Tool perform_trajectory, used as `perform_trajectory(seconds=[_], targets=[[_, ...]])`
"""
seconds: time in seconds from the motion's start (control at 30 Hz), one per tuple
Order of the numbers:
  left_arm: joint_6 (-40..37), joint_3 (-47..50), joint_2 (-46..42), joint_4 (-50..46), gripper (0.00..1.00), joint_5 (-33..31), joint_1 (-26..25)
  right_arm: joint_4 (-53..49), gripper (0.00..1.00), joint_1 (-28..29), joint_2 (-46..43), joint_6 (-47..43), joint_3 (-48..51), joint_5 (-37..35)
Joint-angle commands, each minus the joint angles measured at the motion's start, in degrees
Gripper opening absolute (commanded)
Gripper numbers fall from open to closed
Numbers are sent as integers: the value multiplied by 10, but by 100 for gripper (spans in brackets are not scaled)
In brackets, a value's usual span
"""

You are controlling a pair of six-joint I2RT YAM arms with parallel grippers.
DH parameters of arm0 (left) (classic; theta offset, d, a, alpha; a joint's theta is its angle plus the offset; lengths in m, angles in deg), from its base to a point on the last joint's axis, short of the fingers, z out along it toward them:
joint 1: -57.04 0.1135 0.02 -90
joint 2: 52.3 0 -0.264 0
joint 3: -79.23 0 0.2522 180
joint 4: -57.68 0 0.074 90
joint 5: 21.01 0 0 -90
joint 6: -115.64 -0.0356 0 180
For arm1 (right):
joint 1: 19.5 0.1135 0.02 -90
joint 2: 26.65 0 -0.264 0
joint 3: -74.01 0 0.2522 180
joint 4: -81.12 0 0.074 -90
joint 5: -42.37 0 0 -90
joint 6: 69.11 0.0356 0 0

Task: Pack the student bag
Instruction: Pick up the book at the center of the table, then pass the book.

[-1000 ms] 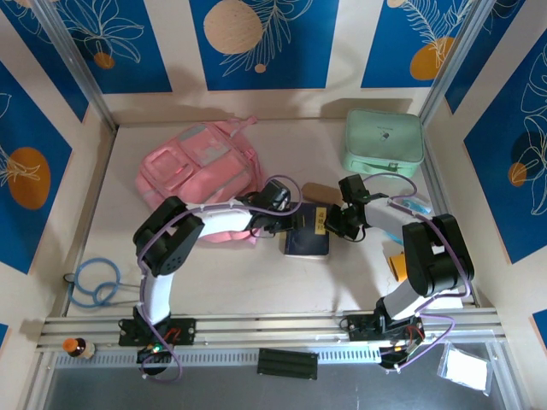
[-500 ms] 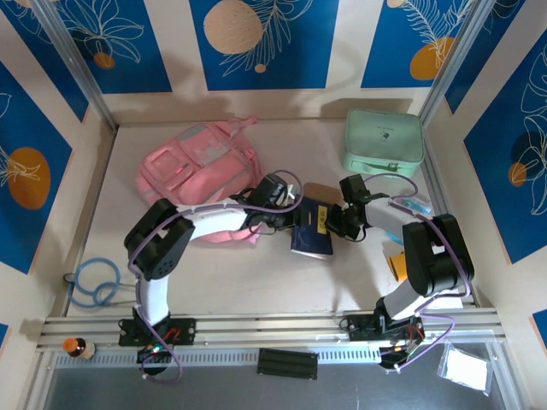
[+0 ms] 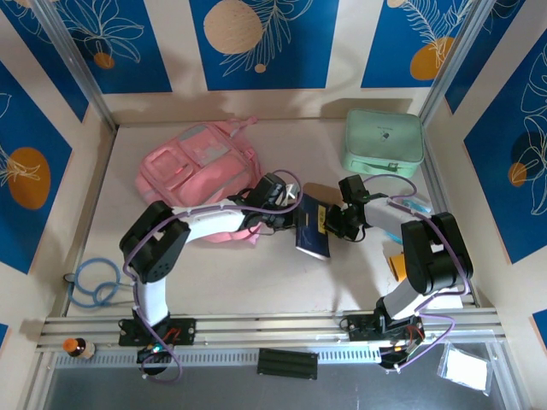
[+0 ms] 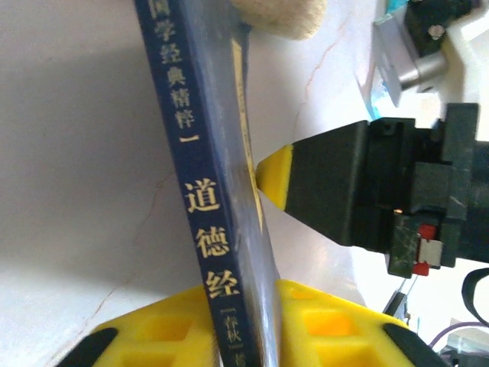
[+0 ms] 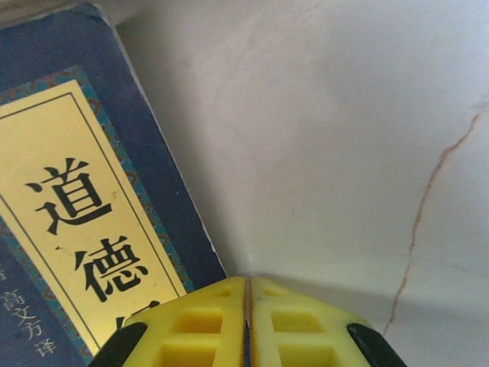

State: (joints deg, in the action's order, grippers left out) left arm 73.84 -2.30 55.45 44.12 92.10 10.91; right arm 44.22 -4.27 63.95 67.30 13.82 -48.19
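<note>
Bag (image 3: 198, 169): lies flat at the rear left of the table (image 3: 256, 282), pockets and grey strips facing up. The left arm's forearm crosses its near right corner.

Book (image 3: 312, 227): dark blue with a yellow title panel. It stands to the right of the bag and apart from it, near the table's middle. It is raised on its edge and tilted, not lying flat.

Left gripper (image 3: 291, 217): clenched on the book. In the left wrist view its yellow fingers (image 4: 153, 336) sit tight against both sides of the spine (image 4: 200, 199).

Right gripper (image 3: 335, 224): clamped together with nothing between the jaws (the right wrist view shows only a hairline seam between its pads (image 5: 206, 321)). It sits at the book's right side. In the left wrist view its yellow tip touches the cover, opposite the spine.

Other items: a mint case (image 3: 385, 142) stands at the rear right, well apart from the bag. A tan item (image 3: 320, 190) lies just behind the book. A blue cable (image 3: 94, 282) is coiled at the near left edge.
</note>
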Motion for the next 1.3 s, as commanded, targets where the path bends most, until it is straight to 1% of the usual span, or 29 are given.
perform_trajectory(seconds=[0.0,0.1,0.2,0.27,0.33,0.43,0.5,0.63,0.7,0.73,0.83,0.93,1.1,1.27], targets=[[-4,-14,6,-20,13,-11,6,9,13,2,-21,15,11,28],[-9,-9,-10,-27,0,-18,17,18,18,-2,-43,16,17,31],[-17,2,-39,-33,0,-22,34,24,30,-5,-84,12,21,28],[-19,12,-69,-38,0,-30,48,41,43,-6,-122,7,26,35],[-19,22,-98,-39,0,-36,62,71,53,-8,-155,4,34,55],[-8,35,-146,-35,0,-46,85,124,63,-9,-191,10,44,100],[5,43,-174,-25,0,-54,102,164,68,-9,-202,23,47,136],[49,63,-227,12,0,-75,141,262,76,-8,-196,84,50,208],[80,75,-247,40,0,-91,156,326,80,-9,-181,147,59,238],[97,81,-255,58,0,-101,163,379,84,-8,-164,198,65,260],[143,87,-262,94,0,-142,173,480,87,3,-116,301,62,296],[176,71,-242,105,0,-166,174,557,90,19,-84,372,56,288],[225,52,-209,141,0,-172,174,631,93,38,-30,444,32,263],[265,55,-197,186,0,-189,173,697,93,62,38,509,2,257]])
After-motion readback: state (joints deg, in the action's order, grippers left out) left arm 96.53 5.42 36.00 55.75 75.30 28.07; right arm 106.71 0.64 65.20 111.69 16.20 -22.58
